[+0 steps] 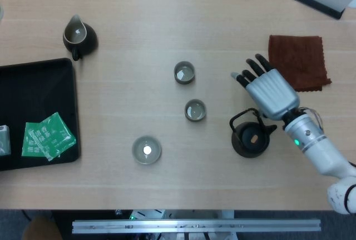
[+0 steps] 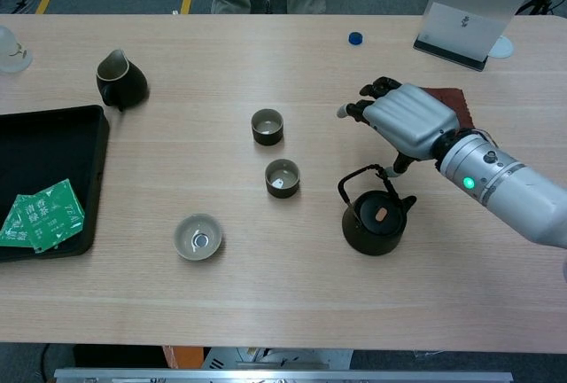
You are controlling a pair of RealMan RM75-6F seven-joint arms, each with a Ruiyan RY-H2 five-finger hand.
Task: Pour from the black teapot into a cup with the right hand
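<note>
Right now, right hand hovers at teapot's 12 o'clock, fingers spread, grasping nothing — prob. lining up for handle. Black teapot sits upright on table, nearest cup at its 9 o'clock, w/ handle arched on that side.

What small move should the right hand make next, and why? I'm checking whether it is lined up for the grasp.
Probably move the right hand toward the teapot and curl its fingers around the arched handle. The hand holds nothing, with fingers spread, and hovers behind the pot; the handle stands upright and free, so the hand isn't on it yet.
</note>
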